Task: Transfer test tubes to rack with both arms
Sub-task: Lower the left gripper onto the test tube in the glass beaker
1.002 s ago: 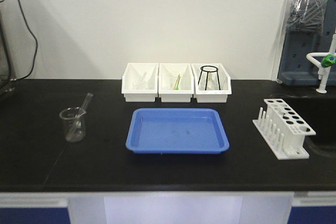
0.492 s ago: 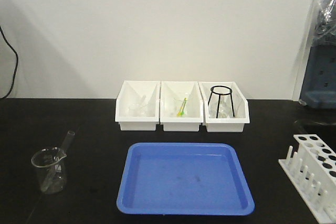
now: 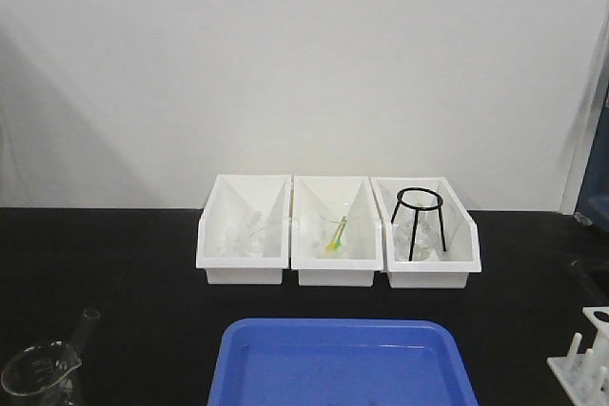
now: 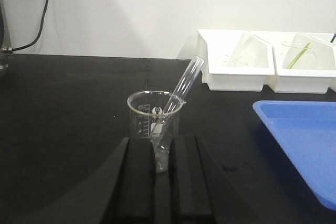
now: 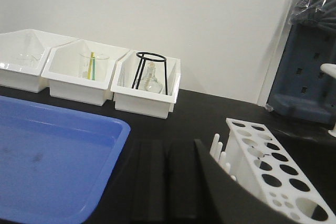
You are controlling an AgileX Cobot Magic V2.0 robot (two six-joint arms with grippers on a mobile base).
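Observation:
One test tube leans in a clear graduated beaker on the black bench; its rim points up and to the right. My left gripper is just short of the beaker, jaws nearly together with a thin slit, holding nothing. In the front view the beaker and the tube sit at the bottom left. The white rack stands just right of my right gripper, which is shut and empty. Only a corner of the rack shows in the front view. Neither arm shows there.
A blue tray lies at the middle front, also in the right wrist view. Three white bins stand in a row at the back wall; the right one holds a black wire stand. A dark blue unit stands far right.
The front view has moved in towards the bench. The bins look bigger, and the beaker, tray and rack have slid down to the bottom edge and corners.

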